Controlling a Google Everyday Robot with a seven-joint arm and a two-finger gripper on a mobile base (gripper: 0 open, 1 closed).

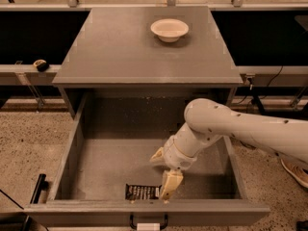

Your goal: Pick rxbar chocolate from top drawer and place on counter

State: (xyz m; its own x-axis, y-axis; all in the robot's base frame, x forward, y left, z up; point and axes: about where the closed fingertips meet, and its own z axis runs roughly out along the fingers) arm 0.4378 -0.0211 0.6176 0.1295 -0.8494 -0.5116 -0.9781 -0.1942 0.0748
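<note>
The rxbar chocolate [141, 192], black wrapper with white lettering, lies flat on the floor of the open top drawer [69, 150], close to the front wall. My gripper [164, 170] reaches down into the drawer from the right, with its fingers spread open. The lower fingertip [170, 183] is at the bar's right end; I cannot tell whether it touches. The other finger [158, 155] is farther back. The grey counter [134, 52] lies above and behind the drawer.
A white bowl [169, 29] stands on the counter's far right part. The drawer's black handle with a white tag [148, 224] is at the bottom edge. Speckled floor lies on both sides. A shoe [294, 171] is at the right.
</note>
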